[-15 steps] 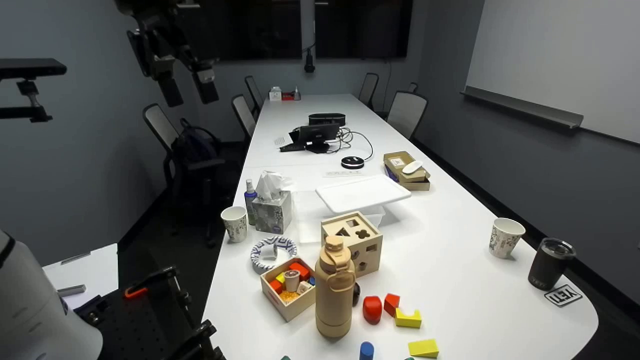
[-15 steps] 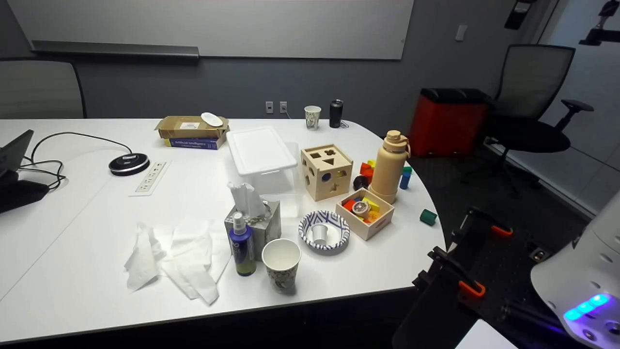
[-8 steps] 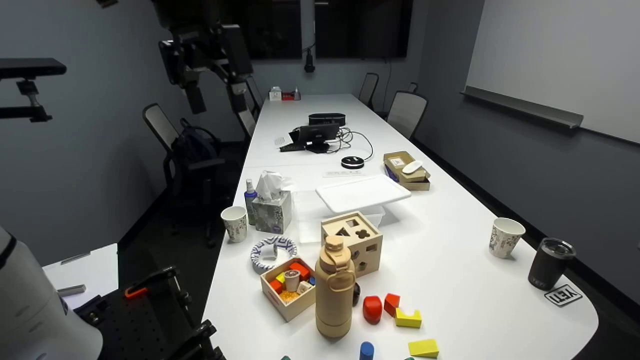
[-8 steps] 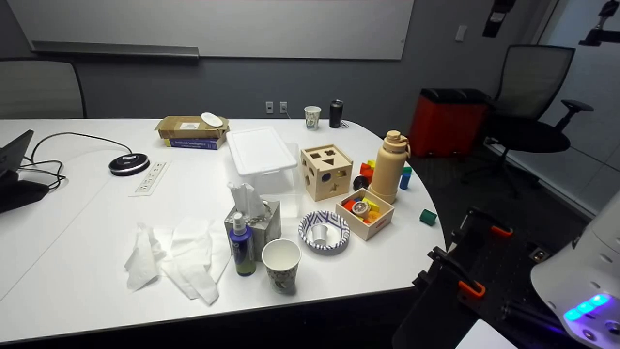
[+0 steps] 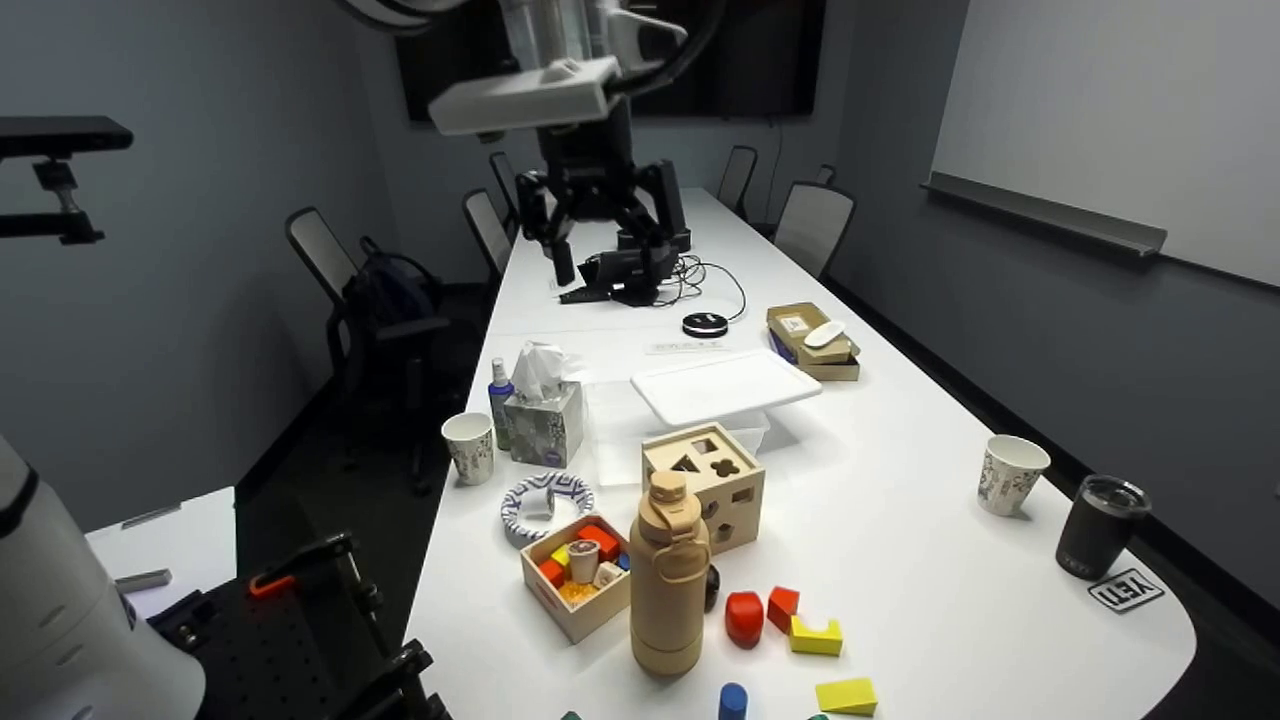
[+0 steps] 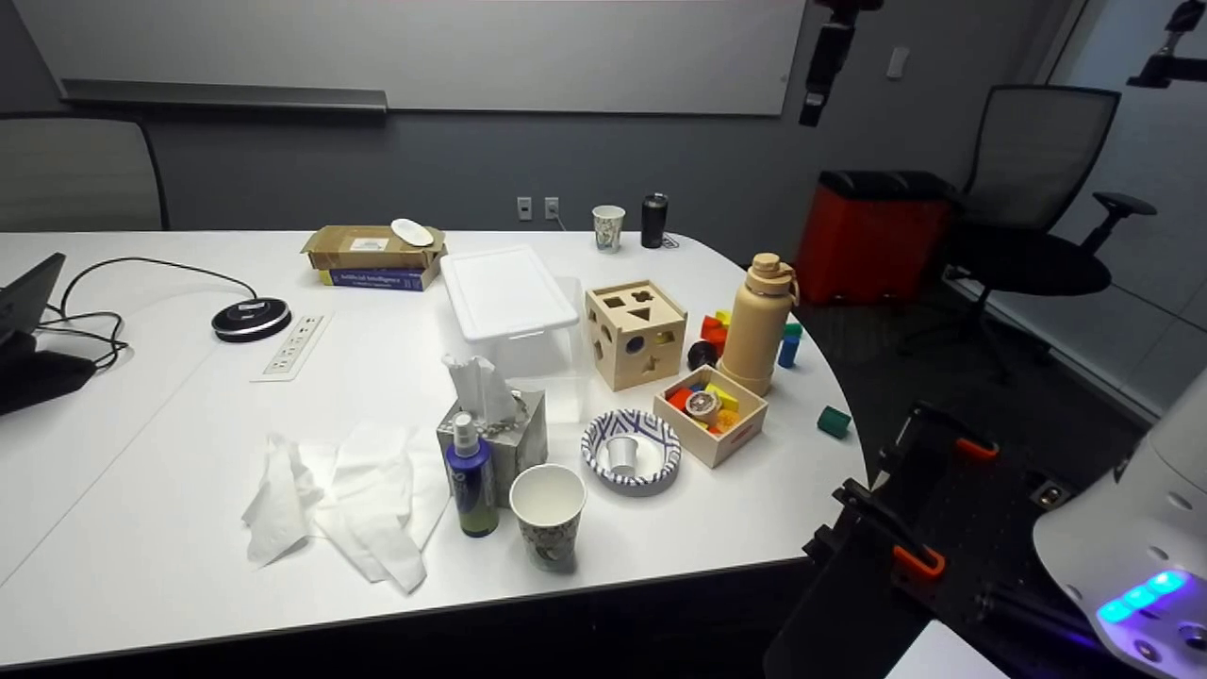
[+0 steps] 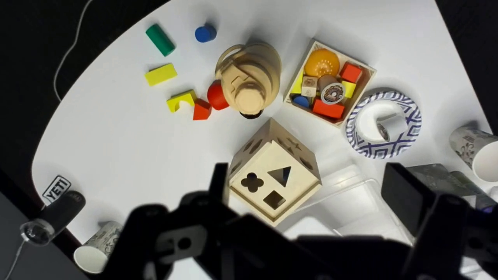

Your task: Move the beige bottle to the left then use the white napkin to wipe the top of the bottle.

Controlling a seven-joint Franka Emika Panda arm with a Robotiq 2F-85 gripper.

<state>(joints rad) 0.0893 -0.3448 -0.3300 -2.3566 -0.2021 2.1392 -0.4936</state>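
The beige bottle (image 5: 668, 590) stands upright near the table's rounded end, beside the small wooden tray of blocks. It also shows in an exterior view (image 6: 754, 330) and, from above, in the wrist view (image 7: 251, 77). The white napkin (image 6: 368, 500) lies crumpled and spread flat on the table beside the blue spray bottle; it is out of the wrist view. My gripper (image 5: 612, 265) is high above the table, open and empty. Its fingers (image 7: 307, 182) are wide apart in the wrist view, with the bottle ahead of them and not between them. Only part of it (image 6: 818, 94) shows in an exterior view.
The wooden shape-sorter cube (image 7: 274, 179) stands close to the bottle. The tray of blocks (image 6: 712, 443), a patterned bowl (image 6: 632, 481), a tissue box (image 6: 519, 443), a spray bottle (image 6: 471, 481) and a paper cup (image 6: 547, 528) line one side. Loose blocks (image 5: 817, 637) lie near the bottle.
My gripper has swung in from the side over the table and come lower, staying open. The bottle, the napkin and the other things have not moved.
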